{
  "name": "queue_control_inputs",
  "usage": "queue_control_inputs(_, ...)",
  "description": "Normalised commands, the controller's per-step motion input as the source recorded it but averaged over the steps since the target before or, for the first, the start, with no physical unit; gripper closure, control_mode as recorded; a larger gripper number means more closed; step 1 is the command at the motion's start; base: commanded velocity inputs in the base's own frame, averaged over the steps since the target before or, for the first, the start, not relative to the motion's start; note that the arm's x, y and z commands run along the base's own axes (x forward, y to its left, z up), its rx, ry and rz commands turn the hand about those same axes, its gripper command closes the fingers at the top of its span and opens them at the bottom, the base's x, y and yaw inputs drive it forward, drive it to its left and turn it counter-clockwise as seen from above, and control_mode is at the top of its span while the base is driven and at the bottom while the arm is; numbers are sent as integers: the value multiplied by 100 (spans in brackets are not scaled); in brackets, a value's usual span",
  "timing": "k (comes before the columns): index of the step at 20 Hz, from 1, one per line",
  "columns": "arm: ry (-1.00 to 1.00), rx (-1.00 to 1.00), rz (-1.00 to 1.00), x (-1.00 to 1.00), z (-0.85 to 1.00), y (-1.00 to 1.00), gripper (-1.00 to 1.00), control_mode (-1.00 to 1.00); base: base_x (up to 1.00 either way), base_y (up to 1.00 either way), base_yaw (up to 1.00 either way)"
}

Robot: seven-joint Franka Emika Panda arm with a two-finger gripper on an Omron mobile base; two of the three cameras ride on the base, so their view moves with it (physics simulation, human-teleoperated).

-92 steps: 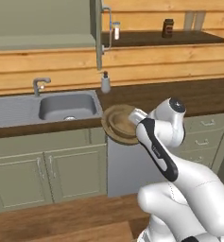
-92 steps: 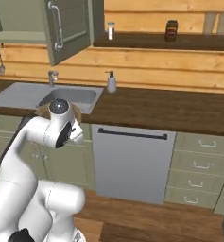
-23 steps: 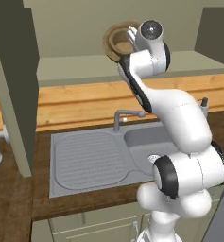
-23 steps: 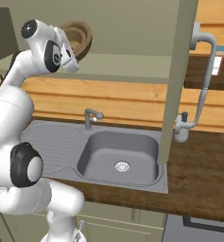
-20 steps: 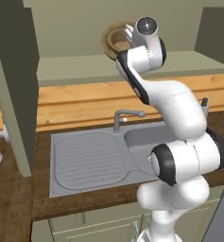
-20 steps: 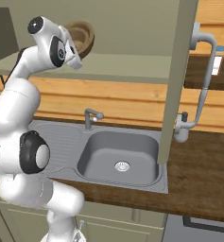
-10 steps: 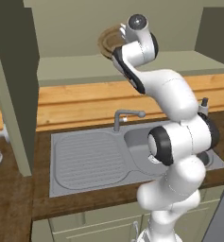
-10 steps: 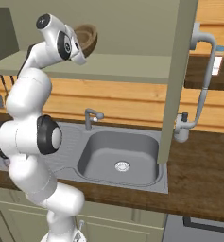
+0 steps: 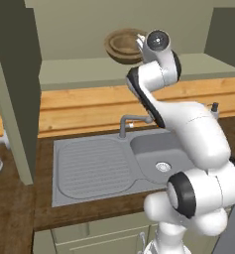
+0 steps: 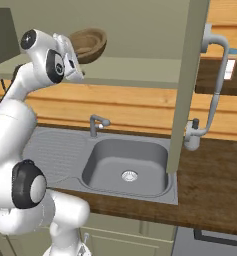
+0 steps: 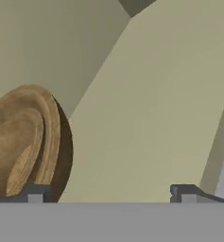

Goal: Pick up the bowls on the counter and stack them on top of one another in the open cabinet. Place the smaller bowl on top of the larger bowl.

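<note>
Resting on cabinet shelf [image 9: 79, 74] just beside end effector [image 11: 108, 191]: wooden bowl [image 11: 23, 142] | end effector wide, empty | stiff, light, smooth; judged best gripped across thick rim

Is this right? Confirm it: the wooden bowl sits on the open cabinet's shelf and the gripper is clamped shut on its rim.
Not quite. The wooden bowl does sit on the open cabinet's shelf, but the gripper is open; in the hand view its fingertips stand wide apart, the bowl off to one side.
</note>
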Motion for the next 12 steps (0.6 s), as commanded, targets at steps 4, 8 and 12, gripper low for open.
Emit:
queue_control_inputs(4,-4,0,0,-100,-97,-57,-100,-100,0,0,0)
queue_control_inputs(8,3,-3,0,-100,-100,-67,-100,-100,0,0,0)
queue_control_inputs(12,17,-13,0,-100,-100,-66,-100,-100,0,0,0)
